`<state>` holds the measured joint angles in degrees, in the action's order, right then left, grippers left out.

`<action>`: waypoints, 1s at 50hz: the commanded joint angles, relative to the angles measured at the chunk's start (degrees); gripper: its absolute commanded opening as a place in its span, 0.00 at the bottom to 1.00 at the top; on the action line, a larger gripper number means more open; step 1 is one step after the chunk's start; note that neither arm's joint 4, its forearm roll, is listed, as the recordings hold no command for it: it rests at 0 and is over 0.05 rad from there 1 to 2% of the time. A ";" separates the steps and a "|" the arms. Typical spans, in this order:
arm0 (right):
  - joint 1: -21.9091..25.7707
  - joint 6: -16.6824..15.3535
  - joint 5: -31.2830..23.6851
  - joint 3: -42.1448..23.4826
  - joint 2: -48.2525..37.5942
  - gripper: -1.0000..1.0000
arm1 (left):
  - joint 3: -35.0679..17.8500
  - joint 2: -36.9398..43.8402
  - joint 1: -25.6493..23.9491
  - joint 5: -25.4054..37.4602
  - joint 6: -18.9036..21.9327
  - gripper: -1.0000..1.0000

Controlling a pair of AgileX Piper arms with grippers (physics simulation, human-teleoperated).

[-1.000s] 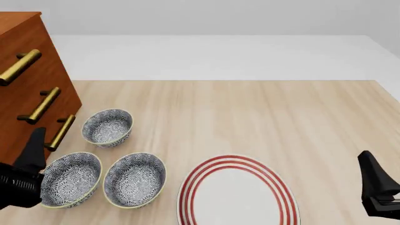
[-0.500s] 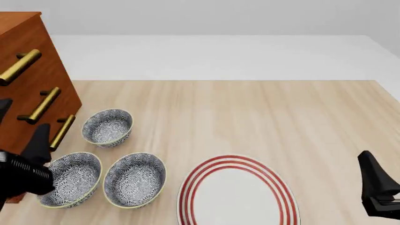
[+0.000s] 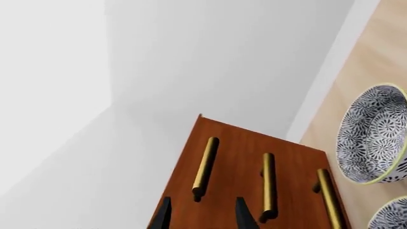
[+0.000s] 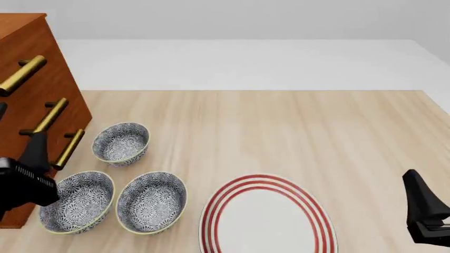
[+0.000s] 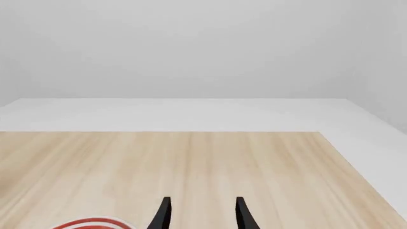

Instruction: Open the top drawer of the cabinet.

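Left claw [image 3: 202,214] gapes empty before the cabinet [image 3: 241,186] — the top drawer [image 3: 190,176], closed, lies just ahead of its fingertips. Right claw [image 5: 202,214] — parted, empty — hovers above the counter [image 5: 190,162].

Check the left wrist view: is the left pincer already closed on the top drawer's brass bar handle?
No: the left pincer is open, its fingertips short of the brass bar handle on the reddish-brown wooden cabinet.

Soft, even, bright light all over, with no glare and no blur; everything stays sharp edge to edge. Only faint shadows sit under the bowls [image 4: 121,143] and the brass handles [image 4: 23,75] of the cabinet [image 4: 35,63].
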<state>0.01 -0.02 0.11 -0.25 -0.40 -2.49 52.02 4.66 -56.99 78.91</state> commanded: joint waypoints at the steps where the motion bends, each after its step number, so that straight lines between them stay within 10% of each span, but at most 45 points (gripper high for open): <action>1: -0.01 0.00 0.00 0.00 0.00 1.00 | -1.98 -0.72 1.50 2.10 1.01 1.00; 50: -0.01 -0.02 0.00 0.00 -0.01 1.00 | -8.23 10.10 5.70 -2.44 5.33 1.00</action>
<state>0.01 -0.02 0.11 -0.25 -0.41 -9.34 61.69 9.85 -60.07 83.74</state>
